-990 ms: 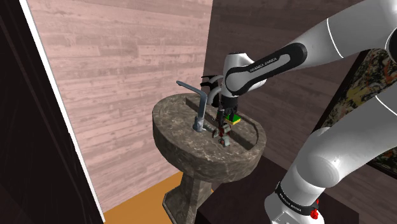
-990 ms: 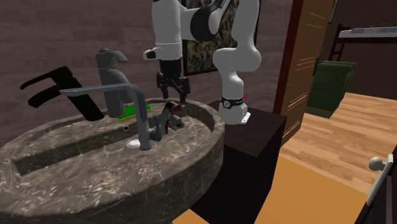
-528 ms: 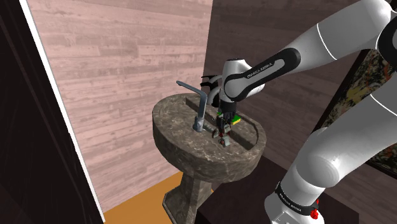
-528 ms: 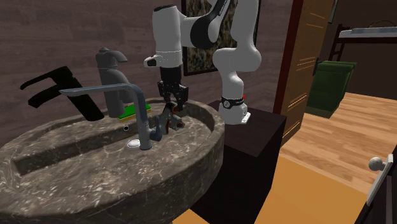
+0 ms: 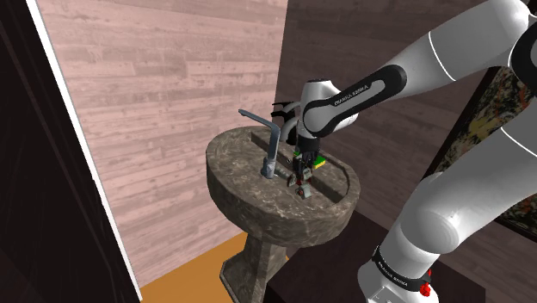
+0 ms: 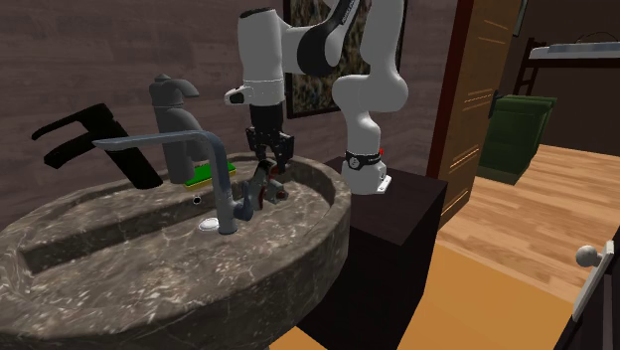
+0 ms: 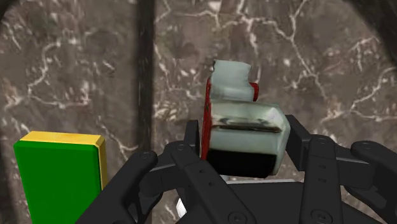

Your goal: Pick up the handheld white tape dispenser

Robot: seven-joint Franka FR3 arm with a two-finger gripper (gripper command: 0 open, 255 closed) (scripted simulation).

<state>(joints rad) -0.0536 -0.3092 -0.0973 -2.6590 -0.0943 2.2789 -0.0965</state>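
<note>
The tape dispenser (image 7: 236, 89) is pale grey-white with a red side and a dark underside, and it lies in the marble sink basin (image 5: 232, 176). My gripper (image 7: 244, 141) is down over it, one black finger pressed against each of its sides. In the shoulder view the gripper (image 5: 300, 165) hangs straight down over the dispenser (image 5: 302, 184) at the basin's middle. From the second exterior view, the gripper (image 6: 271, 157) clasps the upper part of the dispenser (image 6: 262, 189), which still rests in the basin.
A green sponge with a yellow edge (image 7: 60, 168) lies close beside the gripper. A grey bent faucet (image 6: 204, 159) stands in front of the dispenser; a second grey tap (image 6: 174, 109) and a black fixture (image 6: 94, 139) stand behind. The sink's rim (image 6: 298, 249) surrounds everything.
Between one second and half a second ago the gripper came down onto the dispenser. Since then the arm has stayed still.
</note>
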